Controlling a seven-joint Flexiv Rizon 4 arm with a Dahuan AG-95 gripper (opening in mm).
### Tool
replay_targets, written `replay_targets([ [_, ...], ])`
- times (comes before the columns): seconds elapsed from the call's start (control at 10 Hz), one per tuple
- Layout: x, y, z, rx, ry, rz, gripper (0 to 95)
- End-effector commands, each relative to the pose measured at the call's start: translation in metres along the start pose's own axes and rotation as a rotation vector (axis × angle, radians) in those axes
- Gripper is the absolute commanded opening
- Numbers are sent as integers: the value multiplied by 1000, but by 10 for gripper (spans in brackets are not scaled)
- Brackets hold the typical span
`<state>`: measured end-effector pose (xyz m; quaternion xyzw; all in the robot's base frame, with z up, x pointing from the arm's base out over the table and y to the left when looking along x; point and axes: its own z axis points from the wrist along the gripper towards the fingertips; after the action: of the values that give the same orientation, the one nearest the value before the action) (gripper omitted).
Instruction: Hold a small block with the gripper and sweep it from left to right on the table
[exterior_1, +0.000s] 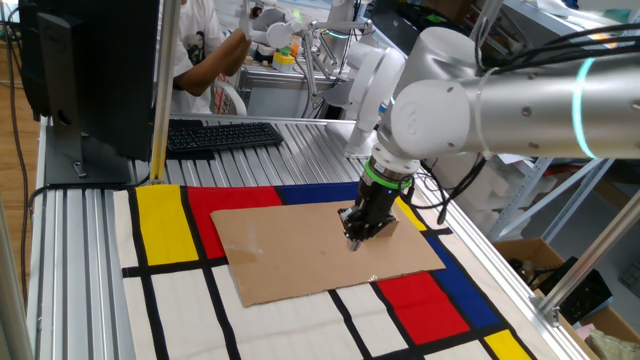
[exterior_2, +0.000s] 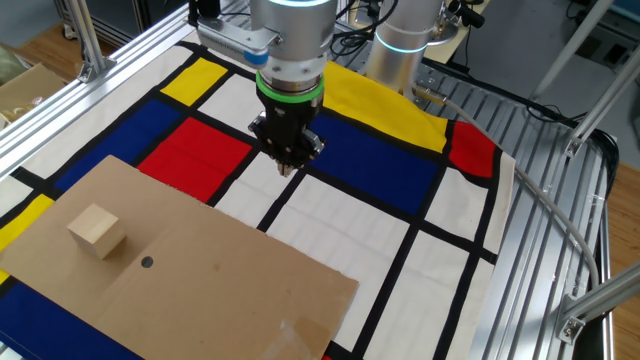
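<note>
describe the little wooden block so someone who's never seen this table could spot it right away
Find the flat brown cardboard sheet lying on the coloured mat. Near one end of it sits the small block, a plain light tan wooden cube. It is the only raised thing on the sheet, beside a small dark dot.

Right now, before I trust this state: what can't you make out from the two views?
- One fixed view: the small block can't be separated from the cardboard; it is tan on tan and possibly behind the gripper.
- Both views: exactly how far the shut gripper's tip is above the surface; the angle makes the gap hard to judge.
- The other fixed view: the dark spot on the cardboard is too small to tell a hole from a mark.
</note>
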<state>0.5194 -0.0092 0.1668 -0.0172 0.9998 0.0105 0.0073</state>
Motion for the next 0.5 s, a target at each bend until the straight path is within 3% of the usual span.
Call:
replay_targets([
  [0.1, -16, -9, 2, 3, 5, -5, 0],
  [0.5, -53, -36, 9, 1, 11, -20, 0],
])
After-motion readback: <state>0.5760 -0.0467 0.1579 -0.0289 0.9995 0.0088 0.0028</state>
